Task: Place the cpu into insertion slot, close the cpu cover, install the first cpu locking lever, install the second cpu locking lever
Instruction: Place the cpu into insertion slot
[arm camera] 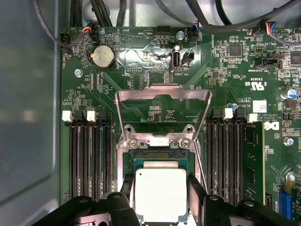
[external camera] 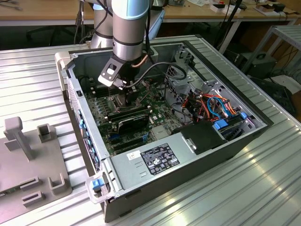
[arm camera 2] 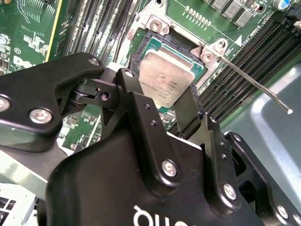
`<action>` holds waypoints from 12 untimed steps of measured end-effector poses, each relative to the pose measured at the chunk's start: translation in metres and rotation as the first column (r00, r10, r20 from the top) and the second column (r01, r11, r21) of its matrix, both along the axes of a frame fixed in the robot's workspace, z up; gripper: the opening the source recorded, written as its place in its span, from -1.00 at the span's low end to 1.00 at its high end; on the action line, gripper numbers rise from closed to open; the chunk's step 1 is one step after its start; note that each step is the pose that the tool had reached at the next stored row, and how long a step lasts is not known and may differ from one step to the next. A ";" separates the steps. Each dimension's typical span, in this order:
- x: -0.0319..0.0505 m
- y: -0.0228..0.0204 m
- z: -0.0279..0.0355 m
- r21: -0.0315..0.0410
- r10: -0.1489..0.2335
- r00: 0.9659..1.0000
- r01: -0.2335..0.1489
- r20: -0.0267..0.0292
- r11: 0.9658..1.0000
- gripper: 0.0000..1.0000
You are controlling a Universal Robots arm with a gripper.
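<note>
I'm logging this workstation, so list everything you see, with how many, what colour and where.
computer case: one, dark grey, open, on the table
motherboard: one, green, inside the case
insertion slot: one, dark, on the motherboard
cpu: one, silvery, over the insertion slot
cpu cover: one, silvery, open beside the slot
memory slots: several, black, flanking the slot
coin battery: one, silvery, on the motherboard
cables: several, blue and orange, inside the case
fixture tray: one, grey, exterior view's left
arm: one, silver and pale blue, reaching into the case
gripper: one, black, shut on the cpu
</note>
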State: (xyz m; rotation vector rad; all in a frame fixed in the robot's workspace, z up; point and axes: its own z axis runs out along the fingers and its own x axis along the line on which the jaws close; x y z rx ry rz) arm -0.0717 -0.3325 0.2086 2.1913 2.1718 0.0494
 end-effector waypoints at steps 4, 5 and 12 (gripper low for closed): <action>0.0000 0.0001 -0.0008 0.000 0.000 1.000 0.000 0.000 1.000 0.09; 0.0001 0.0001 -0.0013 0.000 0.000 1.000 0.000 0.000 1.000 0.09; 0.0000 0.0000 -0.0040 0.001 -0.001 1.000 0.001 0.000 1.000 0.09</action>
